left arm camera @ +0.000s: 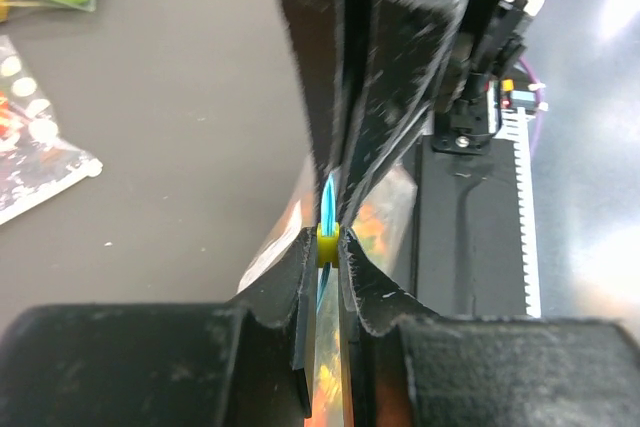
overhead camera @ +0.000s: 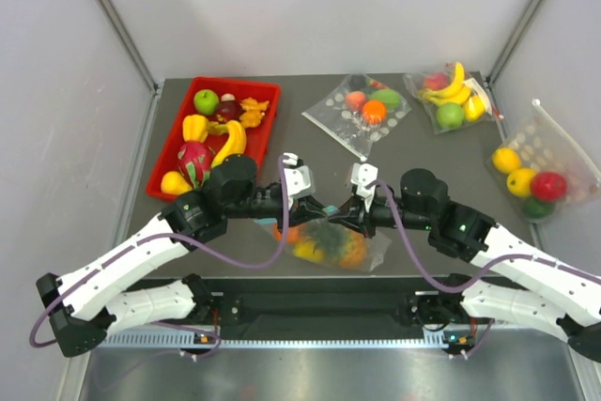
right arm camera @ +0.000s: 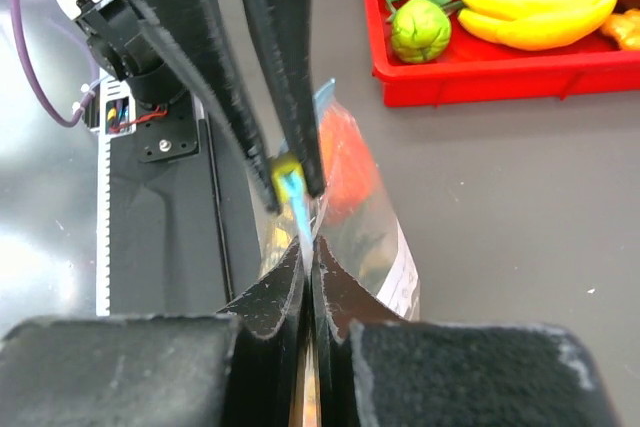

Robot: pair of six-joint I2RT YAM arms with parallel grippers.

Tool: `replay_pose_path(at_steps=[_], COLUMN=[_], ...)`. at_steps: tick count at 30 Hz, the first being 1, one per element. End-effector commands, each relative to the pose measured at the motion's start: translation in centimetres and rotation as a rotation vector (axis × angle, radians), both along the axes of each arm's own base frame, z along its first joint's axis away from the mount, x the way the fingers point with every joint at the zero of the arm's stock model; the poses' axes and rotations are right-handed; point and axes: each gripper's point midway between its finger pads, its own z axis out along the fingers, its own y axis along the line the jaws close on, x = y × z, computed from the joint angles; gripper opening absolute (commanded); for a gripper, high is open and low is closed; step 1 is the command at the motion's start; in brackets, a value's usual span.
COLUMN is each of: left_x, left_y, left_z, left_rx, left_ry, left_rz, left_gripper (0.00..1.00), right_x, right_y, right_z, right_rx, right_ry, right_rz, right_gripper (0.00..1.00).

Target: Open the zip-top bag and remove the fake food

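Observation:
The zip-top bag (overhead camera: 368, 253) lies near the table's front edge, between the two arms, with its teal zip strip (left arm camera: 329, 197) pulled upright. The fake food (overhead camera: 351, 251) shows through it as orange, yellow and green. My left gripper (overhead camera: 322, 213) is shut on the strip's yellow slider (left arm camera: 328, 244); in the left wrist view its tips (left arm camera: 328, 239) pinch the slider. My right gripper (overhead camera: 344, 222) is shut on the teal strip right beside it; in the right wrist view its tips (right arm camera: 311, 250) pinch the strip (right arm camera: 299, 205). The two grippers face each other, nearly touching.
A red tray (overhead camera: 172, 143) with bananas, a dragon fruit and a green apple stands at the back left. A dotted bag (overhead camera: 362, 110), a banana bag (overhead camera: 451, 96) and another fruit bag (overhead camera: 535, 171) lie at the back and right. The black front rail (overhead camera: 319, 307) runs just in front of the zip-top bag.

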Motion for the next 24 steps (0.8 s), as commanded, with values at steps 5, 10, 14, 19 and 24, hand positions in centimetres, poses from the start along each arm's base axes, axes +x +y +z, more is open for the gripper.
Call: replay_pose_path(at_steps=[5, 10, 14, 19, 24], left_x=[1.0, 0.8, 0.5, -0.1, -0.4], left_y=[1.0, 0.7, 1.0, 1.9, 3.1], left_z=[-0.6, -1.6, -2.0, -3.5, -4.8], left_rx=[0.013, 0.029, 0.033, 0.063, 0.096], left_ry=[-0.025, 0.009, 0.029, 0.064, 0.084], left_rz=[0.069, 0.055, 0.063, 0.075, 0.105], left_gripper=[0.00, 0.00, 0.00, 0.00, 0.00], right_x=[-0.5, -0.4, 0.6, 2.3, 4.9], right_y=[-1.2, -2.1, -3.3, -4.8, -6.1], right_z=[3.3, 4.0, 4.5, 5.4, 6.3], right_rx=[0.120, 0.140, 0.133, 0.136, 0.145], right_ry=[-0.060, -0.075, -0.103, -0.124, -0.128], right_rz=[-0.031, -0.072, -0.149, -0.260, -0.377], right_gripper=[0.00, 0.00, 0.00, 0.00, 0.00])
